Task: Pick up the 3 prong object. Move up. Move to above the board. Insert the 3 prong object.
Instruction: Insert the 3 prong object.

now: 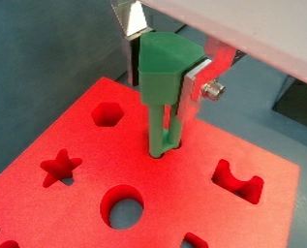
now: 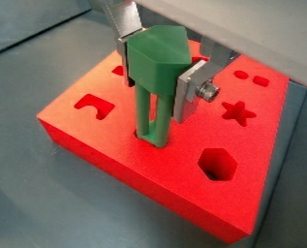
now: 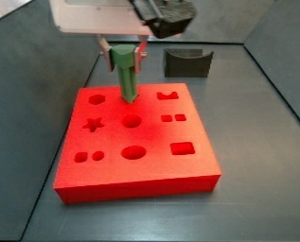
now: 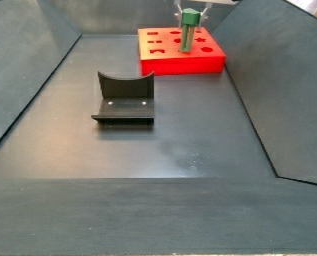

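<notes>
I see the end effector (image 1: 168, 58) above the board (image 1: 65, 131), its silver fingers (image 2: 192, 85) clamped on the blocky head of the 3 prong object (image 2: 156, 82). The green peg stands upright with its lower end down at the board's top face, among the recesses; whether the prongs are fully seated I cannot tell. In a side view the dark U-notched block (image 4: 122, 100) sits well apart from the board on the grey floor (image 4: 147, 150)

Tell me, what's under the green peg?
The red board is under the peg, which the gripper holds upright. Its prongs reach down to the board's top. The recess under them is covered, so its shape cannot be seen.
</notes>
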{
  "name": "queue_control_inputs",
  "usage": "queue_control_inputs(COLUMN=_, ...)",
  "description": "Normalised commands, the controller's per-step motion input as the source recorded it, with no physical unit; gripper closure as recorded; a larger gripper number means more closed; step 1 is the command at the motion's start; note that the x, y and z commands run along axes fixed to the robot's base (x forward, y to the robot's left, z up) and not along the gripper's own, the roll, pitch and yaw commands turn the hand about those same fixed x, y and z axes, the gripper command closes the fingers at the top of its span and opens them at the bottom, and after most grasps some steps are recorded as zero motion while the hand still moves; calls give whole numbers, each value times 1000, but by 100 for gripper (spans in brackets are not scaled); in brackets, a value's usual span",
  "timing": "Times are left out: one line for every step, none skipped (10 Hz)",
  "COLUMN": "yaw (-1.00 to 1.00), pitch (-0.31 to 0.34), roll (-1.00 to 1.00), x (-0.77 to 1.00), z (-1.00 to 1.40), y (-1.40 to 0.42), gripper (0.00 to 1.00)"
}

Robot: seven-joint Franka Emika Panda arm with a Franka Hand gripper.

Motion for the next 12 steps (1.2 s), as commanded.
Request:
queue_control_inputs(yaw=57, pitch=-191, roll=176, x=0, z=-594, y=0, gripper=100)
queue_control_inputs(yaw=211, pitch=0, roll=346, x=231, z=-580, y=-134, gripper=100)
queue_control_inputs(yaw=0, pitch=99, roll=339, x=314, z=-563, y=-106, gripper=100)
queue_control_inputs(yaw=-11, pitch=143, roll=289, x=334, z=-620, y=-103, gripper=100)
queue_control_inputs(yaw=0, pitch=-50, roll=0, x=49, z=-197, y=0, gripper=100)
queue_control_inputs(yaw=0, pitch=0, roll=4, x=0, z=-11, y=0, gripper=100)
queue_control_inputs(yaw=0, pitch=-23, roll=124, x=0, z=-534, y=0, gripper=100)
queue_control_inputs(yaw=-31, pitch=0, roll=133, x=103, z=-946, y=0, gripper=100)
queue_control_inputs(yaw=-9, pitch=0, roll=124, x=134, z=-1000, y=0, gripper=100)
queue_control_inputs(yaw=0, pitch=-17, roll=86, x=120, z=-1000, y=0, gripper=100)
queue_control_inputs(yaw=0, pitch=-86, roll=0, x=-43, z=-9, y=0, gripper=100)
queue_control_inputs(yaw=-17, pitch=0, roll=0, x=-6, z=0, y=0, gripper=100)
